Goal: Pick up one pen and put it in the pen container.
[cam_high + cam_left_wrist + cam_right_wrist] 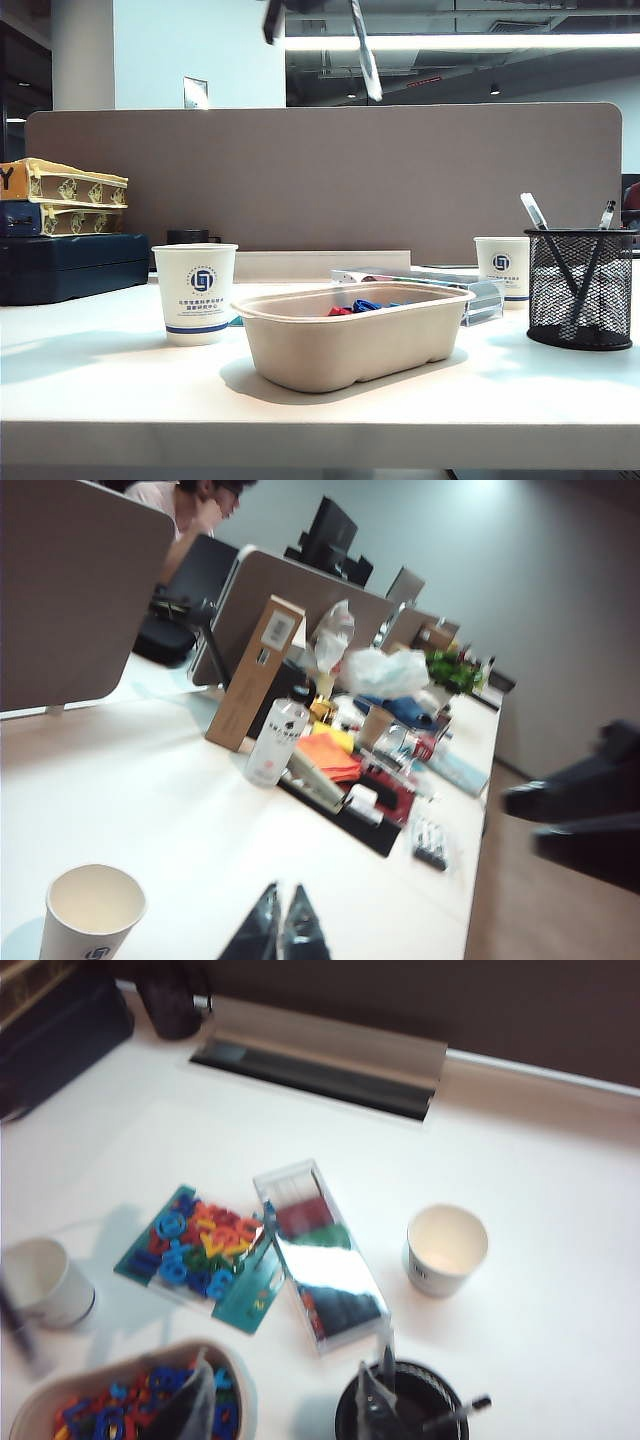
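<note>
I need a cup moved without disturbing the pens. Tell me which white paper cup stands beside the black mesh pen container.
The white paper cup at the right of the exterior view, just left of the black wire-mesh pen container; the other cup stands left of the beige tray.

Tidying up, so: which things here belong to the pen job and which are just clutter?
Job: pen container with pens; left end effector, shut above the table; right end effector, open above pulp tray and container.
Clutter: paper cups, pulp tray, clear box.

The pen container is sitting right under the right hand; the tray is sitting beside it on the surface.
</note>
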Controlling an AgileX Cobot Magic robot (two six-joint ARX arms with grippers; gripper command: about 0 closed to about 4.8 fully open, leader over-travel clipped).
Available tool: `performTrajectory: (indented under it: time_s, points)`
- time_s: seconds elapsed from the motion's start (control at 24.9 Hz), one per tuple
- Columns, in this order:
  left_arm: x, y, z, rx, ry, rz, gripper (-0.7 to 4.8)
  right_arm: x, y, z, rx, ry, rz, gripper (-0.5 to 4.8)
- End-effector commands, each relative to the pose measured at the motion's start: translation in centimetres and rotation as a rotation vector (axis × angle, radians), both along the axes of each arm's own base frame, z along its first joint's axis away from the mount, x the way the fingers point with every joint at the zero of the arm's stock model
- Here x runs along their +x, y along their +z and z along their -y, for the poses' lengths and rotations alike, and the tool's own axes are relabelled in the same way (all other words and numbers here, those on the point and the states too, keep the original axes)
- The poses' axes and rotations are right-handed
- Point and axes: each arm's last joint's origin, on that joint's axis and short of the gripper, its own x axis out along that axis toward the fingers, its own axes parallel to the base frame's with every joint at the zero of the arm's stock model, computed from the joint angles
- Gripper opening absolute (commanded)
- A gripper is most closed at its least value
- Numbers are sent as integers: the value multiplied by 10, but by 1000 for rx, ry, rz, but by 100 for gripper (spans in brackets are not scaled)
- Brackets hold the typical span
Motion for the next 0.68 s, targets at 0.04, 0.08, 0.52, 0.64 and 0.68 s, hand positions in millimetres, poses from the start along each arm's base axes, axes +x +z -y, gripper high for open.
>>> performTrajectory:
  time_s: [0.04,0.08,0.52,0.64,0.68]
  points:
    - [7,0,14,34,-15,55,-6,-9,3,3,-34,-12,11,180]
    - [9,-2,19,39,-24,62,-6,-11,3,4,-45,-26,12,180]
    - [33,-13,84,89,-91,211,-6,-49,17,21,-111,-182,116,180]
    - [36,-13,96,93,-87,253,-6,-58,20,24,-115,-205,134,180]
    - [38,-12,97,90,-87,258,-6,-61,20,25,-117,-208,134,180]
